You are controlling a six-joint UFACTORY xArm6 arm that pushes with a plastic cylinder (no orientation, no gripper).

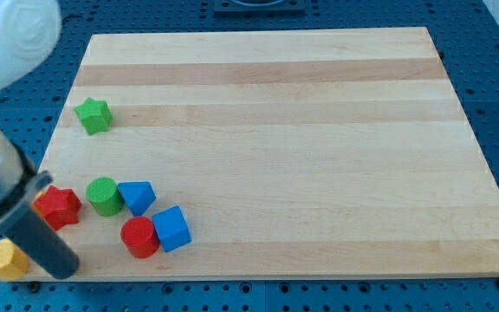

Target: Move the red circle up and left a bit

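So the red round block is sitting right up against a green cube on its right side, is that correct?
Not quite. In the camera view the red circle does touch a cube on the view's right, but that cube is blue, not green. The green round block sits above it, toward the view's top left. The rod's tip is at the view's bottom left, apart from the red circle.

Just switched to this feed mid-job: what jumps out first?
The big arm fills the view's left edge, my tip low at the bottom left beside the yellow block. Right of it cluster the red star, green circle, two blue blocks and the red circle.
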